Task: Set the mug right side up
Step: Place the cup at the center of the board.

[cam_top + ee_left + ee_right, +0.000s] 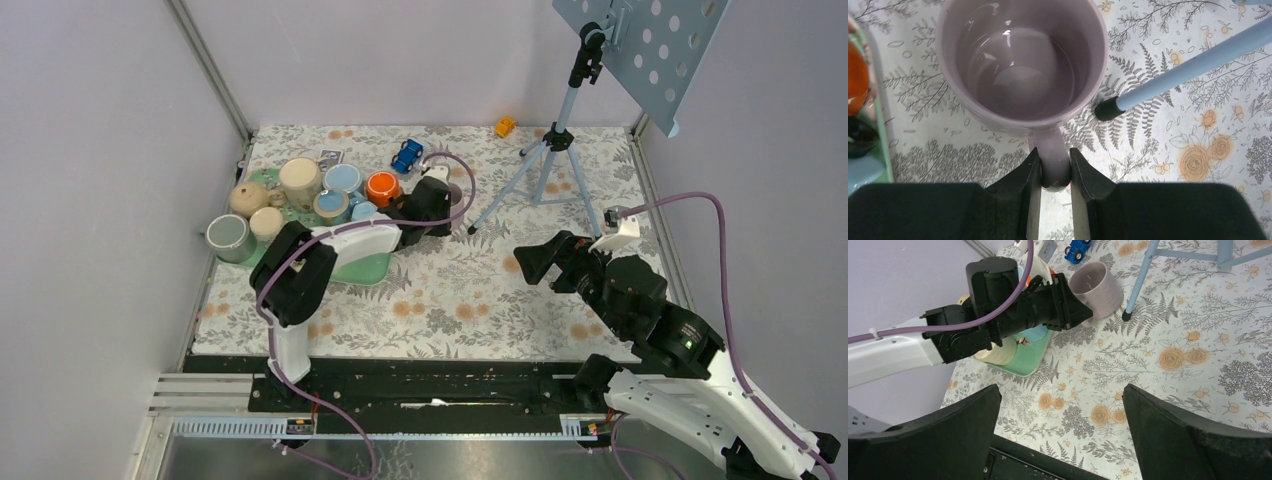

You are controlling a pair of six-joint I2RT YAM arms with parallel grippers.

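The pale lilac ceramic mug stands upright on the flower-patterned worktop, with its mouth facing up and its glossy inside showing. It sits in the far middle part of the worktop, just right of the light green tray that carries a cluster of cups. On its other side is the black rubber foot of the pale blue metal tripod; mug and foot are near but apart. The mug's handle points toward the left arm. The left end effector is clamped on it, one black finger pressed against each side of the loop. The right end effector hovers above the right part of the worktop, well apart from the mug, its two fingers spread wide and empty. An orange cup stands on the tray, just left of the mug. A blue toy car lies farther back, and a small yellow toy car sits near the far edge.
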